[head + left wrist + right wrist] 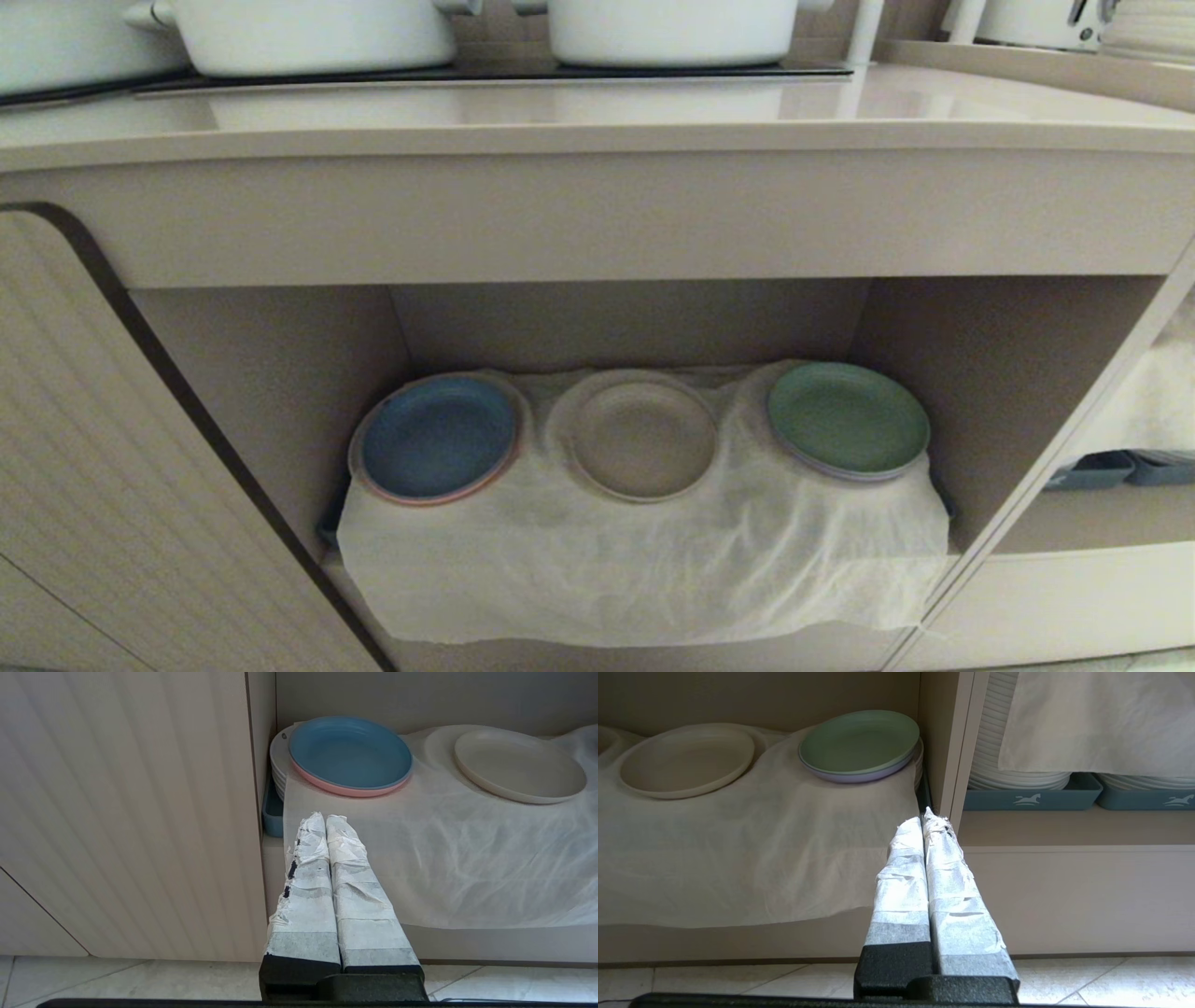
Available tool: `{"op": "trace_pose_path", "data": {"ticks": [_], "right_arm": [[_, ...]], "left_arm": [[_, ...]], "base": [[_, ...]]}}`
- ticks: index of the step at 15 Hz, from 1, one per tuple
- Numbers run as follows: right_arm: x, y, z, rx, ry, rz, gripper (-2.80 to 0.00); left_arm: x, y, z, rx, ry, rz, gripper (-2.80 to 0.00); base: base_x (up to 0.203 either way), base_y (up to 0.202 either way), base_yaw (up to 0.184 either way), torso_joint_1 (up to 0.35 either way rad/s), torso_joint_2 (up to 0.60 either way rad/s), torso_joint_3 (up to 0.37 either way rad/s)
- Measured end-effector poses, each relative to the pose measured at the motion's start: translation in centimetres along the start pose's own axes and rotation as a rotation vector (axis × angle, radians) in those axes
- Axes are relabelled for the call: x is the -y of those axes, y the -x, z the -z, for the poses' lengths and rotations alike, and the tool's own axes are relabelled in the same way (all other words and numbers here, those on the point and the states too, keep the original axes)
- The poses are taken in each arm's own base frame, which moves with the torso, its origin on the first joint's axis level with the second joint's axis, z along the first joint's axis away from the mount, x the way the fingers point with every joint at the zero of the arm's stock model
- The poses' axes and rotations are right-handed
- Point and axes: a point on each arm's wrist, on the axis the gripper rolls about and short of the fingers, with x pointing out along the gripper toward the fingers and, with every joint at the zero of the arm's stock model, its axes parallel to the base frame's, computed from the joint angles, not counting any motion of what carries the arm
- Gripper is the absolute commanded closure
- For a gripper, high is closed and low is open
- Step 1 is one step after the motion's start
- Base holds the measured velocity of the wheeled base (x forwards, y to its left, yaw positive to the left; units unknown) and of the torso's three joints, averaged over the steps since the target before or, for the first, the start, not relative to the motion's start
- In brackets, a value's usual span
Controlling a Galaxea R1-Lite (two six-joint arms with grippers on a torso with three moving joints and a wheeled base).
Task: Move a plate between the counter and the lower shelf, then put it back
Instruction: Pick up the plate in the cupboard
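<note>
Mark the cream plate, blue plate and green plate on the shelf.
cream plate (pixel 640 439), head view, its flat middle.
blue plate (pixel 349 751), left wrist view, its inner floor.
green plate (pixel 859 741), right wrist view, its inner floor.

Matte cream plate (pixel 642 439) is lying on wrinkled, thin white cloth (pixel 644 560); glossy smooth counter (pixel 597 117) is reflecting glazed white pots (pixel 308 33); ribbed cabinet door (pixel 126 812) is showing beside rough, taped fingers (pixel 308 882).
</note>
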Motion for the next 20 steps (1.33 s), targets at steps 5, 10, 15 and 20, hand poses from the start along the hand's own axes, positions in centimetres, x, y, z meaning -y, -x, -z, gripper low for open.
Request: {"op": "trace_pose_path", "data": {"ticks": [5,10,15,20], "right_arm": [[0.0,0.0,-0.4,0.024,0.019,-0.001,0.00],[0.0,-0.6,-2.4,0.018,0.029,-0.005,0.00],[-0.2,-3.9,-6.1,-0.022,0.031,-0.095,0.00],[-1.5,-7.6,-8.5,-0.063,0.065,-0.471,0.00]], "left_arm": [[0.0,0.0,0.0,0.000,-0.001,0.000,0.00],[0.0,0.0,0.0,0.000,0.000,0.000,0.00],[0.0,0.0,0.0,0.000,0.000,0.000,0.00],[0.0,0.0,0.0,0.000,0.000,0.000,0.00]], "base": [[0.000,0.000,0.000,0.000,0.00,0.000],[0.000,0.000,0.000,0.000,0.00,0.000],[0.000,0.000,0.000,0.000,0.00,0.000],[0.000,0.000,0.000,0.000,0.00,0.000]]}}
